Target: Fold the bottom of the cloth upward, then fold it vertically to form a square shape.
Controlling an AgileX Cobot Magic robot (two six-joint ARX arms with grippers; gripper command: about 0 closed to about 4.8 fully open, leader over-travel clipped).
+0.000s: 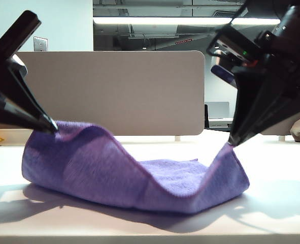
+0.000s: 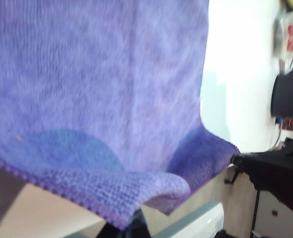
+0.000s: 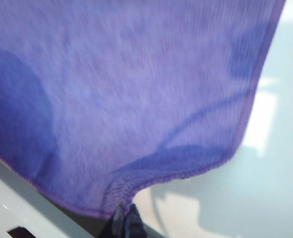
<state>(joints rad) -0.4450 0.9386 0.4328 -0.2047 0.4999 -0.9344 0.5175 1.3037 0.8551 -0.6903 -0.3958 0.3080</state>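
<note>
On the white tabletop (image 1: pixel 271 213) lies the cloth (image 1: pixel 139 178), its near edge raised at both corners. The left fingers (image 1: pixel 52 128) pinch one corner shut; the right fingers (image 1: pixel 233 141) clamp the other. It sags between them, soft and light, so it seems best held by the stitched hem.
</note>
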